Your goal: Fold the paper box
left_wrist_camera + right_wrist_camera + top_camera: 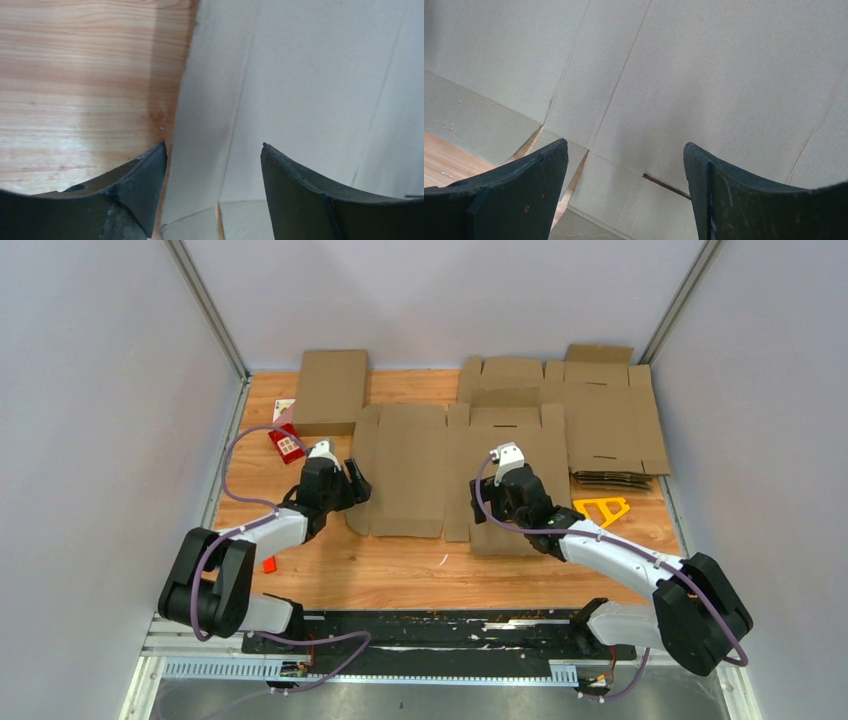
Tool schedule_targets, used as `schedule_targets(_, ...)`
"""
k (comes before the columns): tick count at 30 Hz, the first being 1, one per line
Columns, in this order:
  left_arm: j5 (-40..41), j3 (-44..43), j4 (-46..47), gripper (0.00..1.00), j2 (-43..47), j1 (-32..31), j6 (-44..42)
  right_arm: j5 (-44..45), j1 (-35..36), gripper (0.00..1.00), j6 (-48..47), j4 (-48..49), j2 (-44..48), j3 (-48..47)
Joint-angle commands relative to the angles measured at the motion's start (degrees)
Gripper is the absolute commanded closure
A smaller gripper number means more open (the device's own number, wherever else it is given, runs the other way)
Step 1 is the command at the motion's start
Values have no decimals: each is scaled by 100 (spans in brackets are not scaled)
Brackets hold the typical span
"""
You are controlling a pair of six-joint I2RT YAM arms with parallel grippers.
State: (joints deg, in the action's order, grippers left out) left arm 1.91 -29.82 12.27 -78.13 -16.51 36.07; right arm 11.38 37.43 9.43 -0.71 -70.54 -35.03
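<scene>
A flat, unfolded cardboard box blank lies on the wooden table in the middle of the top view. My left gripper is open at the blank's left edge; in the left wrist view its fingers straddle that edge, with the pale cardboard on the right and bare wood on the left. My right gripper is open over the blank's right part. In the right wrist view the fingers hover above the creased cardboard and a thin slot. Neither gripper holds anything.
More flat box blanks lie at the back right, and a folded cardboard piece at the back left. A red card lies left of the left gripper. A yellow triangular tool lies to the right, and a small red piece at the left front.
</scene>
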Motion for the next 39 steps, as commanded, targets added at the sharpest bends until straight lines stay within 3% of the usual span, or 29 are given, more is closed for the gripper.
schedule_targets(1, -549, -93, 475, 29, 81, 25, -175, -78, -95, 15, 171, 326, 151, 43)
schedule_targets(6, -562, 47, 578, 53, 341, 25, -290, -170, -177, 16, 240, 351, 163, 73)
schedule_targets(12, -643, 45, 551, 100, 457, 25, -381, -198, -256, 16, 267, 352, 247, 113)
schedule_targets(23, -397, 281, 442, 100, 1378, 25, -459, -76, -575, 16, 405, 251, 755, 218)
schedule_targets(27, -306, 338, 334, 100, 1715, 25, -430, 155, -1145, 14, 803, -662, 771, -184)
schedule_targets(29, -248, 385, 300, 100, 1874, 25, -409, -172, -1570, 14, 886, -1038, 713, -418)
schedule_targets(34, -202, 460, 282, 100, 2090, 25, -352, -620, -2290, 15, 1089, -1211, 632, -662)
schedule_targets(39, -209, 460, 263, 100, 2100, 30, -313, -414, -2618, 15, 872, -1573, 357, -1154)
